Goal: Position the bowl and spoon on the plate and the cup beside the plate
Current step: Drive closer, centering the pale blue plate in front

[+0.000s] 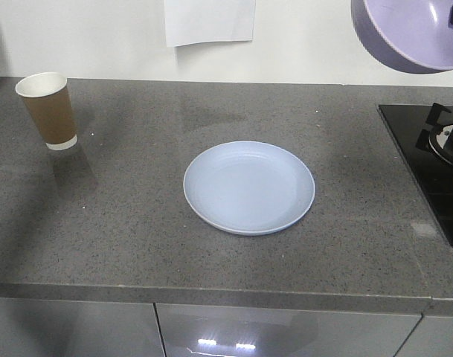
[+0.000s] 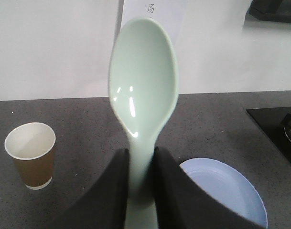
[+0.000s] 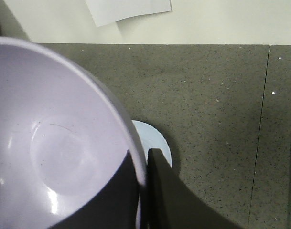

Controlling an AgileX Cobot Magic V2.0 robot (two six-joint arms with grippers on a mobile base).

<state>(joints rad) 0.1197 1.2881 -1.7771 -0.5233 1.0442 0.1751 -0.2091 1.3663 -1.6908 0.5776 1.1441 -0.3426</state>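
**A:** Bowl, position and grip?

**B:** The bowl point(image 1: 412, 33) is airborne at the top right of the front view, tilted and well above the table point(image 1: 122, 230). The right jaws are closed over its rim, one finger inside the wall and one outside. My guess is that the rim pinch leaves the base free to land flat.

**A:** Spoon?

**B:** The spoon point(image 2: 143, 86) is held off the table with its head upright. The left jaws are closed tight on the handle. Gripping it low probably lets the head lead when it is laid down.

**A:** What about the targets?

**B:** The plate point(image 1: 248, 187) lies flat mid-table with nothing on it. The cup point(image 1: 49, 110) stands upright at far left, well apart from the plate. Nothing has been placed yet.

**A:** What order next?

**B:** I judge the bowl goes first, centred on the plate, then the spoon. The cup has to wait for a free arm.

**A:** Any hazards?

**B:** The black hob point(image 1: 434, 163) is at the right edge, under the bowl's side. The bowl should move inward before it comes down.
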